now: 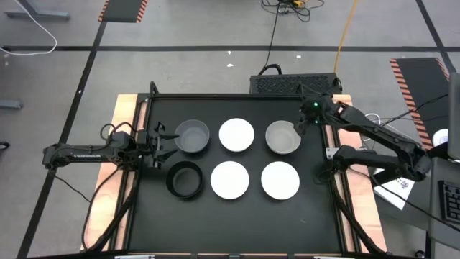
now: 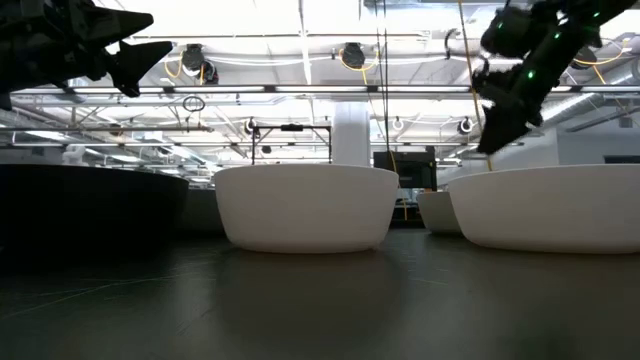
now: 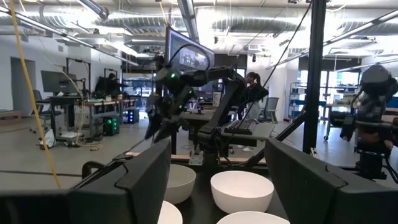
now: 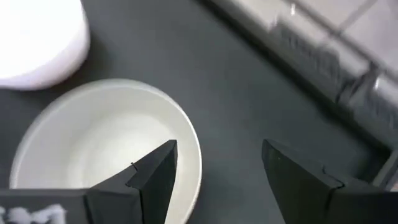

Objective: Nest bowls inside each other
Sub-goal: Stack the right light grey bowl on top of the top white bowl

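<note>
Six bowls stand on their bases in two rows on the black table [image 1: 147,216]. The far row holds a grey bowl [image 1: 192,136], a white bowl [image 1: 236,134] and a grey bowl with a pale inside [image 1: 283,137]. In the near row are a black bowl [image 1: 185,179] and two white bowls [image 1: 230,180] [image 1: 280,180]. My right gripper [image 1: 302,126] hangs open above the right rim of the pale-inside bowl [image 4: 99,149], tilted down, one finger over the inside and one outside, touching nothing. My left gripper [image 1: 169,142] waits open at the table's left edge, beside the grey bowl.
A raised frame [image 1: 237,96] runs round the table; its rail [image 4: 323,56] passes close behind my right gripper. A black box [image 1: 295,84] sits beyond the far edge. Free table lies along the near edge, in front of the near row.
</note>
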Controlling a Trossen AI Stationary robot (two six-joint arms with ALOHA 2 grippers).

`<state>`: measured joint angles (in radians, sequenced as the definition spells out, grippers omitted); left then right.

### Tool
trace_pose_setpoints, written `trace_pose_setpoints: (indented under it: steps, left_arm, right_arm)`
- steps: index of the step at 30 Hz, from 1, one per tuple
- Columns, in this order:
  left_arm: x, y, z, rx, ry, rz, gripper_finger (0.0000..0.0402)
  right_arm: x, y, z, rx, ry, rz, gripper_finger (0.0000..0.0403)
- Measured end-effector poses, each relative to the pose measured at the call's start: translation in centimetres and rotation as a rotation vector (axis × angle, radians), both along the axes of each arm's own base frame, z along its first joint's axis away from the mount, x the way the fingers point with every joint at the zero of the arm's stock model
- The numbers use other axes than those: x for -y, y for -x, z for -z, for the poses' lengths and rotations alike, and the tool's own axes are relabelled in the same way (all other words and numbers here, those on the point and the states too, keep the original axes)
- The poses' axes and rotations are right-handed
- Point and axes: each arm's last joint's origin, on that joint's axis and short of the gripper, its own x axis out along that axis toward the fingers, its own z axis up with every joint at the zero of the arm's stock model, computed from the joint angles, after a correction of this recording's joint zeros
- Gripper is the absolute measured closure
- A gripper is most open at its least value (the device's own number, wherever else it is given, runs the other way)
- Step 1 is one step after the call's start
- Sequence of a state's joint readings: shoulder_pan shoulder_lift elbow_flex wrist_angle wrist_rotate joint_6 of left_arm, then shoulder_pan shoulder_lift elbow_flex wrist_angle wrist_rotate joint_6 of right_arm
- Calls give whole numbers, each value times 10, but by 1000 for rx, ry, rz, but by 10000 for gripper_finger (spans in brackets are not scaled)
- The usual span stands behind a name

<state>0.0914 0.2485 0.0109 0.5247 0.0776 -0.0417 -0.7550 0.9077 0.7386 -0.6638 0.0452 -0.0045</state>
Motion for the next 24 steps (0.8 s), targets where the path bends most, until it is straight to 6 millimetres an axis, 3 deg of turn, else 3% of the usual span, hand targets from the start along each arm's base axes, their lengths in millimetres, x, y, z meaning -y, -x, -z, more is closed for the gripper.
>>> trace_pose_setpoints:
  steps: [6, 24]
  left_arm:
    - [0, 0, 0, 0, -16, -10, 144]
    - [0, -1, 3, -27, -10, -11, 140]
  right_arm:
    - [14, -4, 10, -112, -206, 56, 177]
    - [30, -25, 28, -166, -458, 7, 177]
